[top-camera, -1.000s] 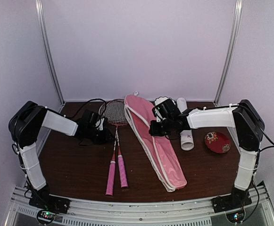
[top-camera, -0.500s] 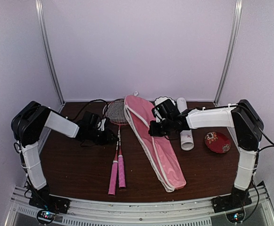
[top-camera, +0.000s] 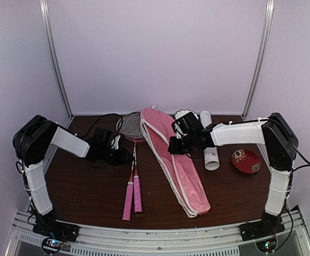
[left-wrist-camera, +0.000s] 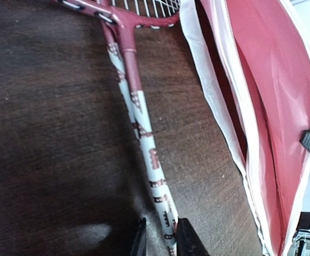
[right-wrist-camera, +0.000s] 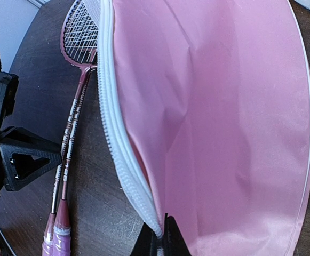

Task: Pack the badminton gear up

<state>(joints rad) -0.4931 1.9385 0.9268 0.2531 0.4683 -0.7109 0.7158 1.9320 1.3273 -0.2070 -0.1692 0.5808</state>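
Two rackets (top-camera: 133, 168) are being clamped at the shafts by the left end effector (left-wrist-camera: 163, 237), just beside the cover (top-camera: 179, 160) on the worktop (top-camera: 85, 192). Cover's zipper edge is being pinched by the right end effector (right-wrist-camera: 160, 242). Likely risk: thin shafts slipping, or heads snagging the barely opened mouth.

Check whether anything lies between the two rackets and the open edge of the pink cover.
Nothing visible does. Only a bare strip of table separates the rackets from the pink cover. The left gripper straddles the racket shafts, and the right gripper pinches the cover's zipper edge.
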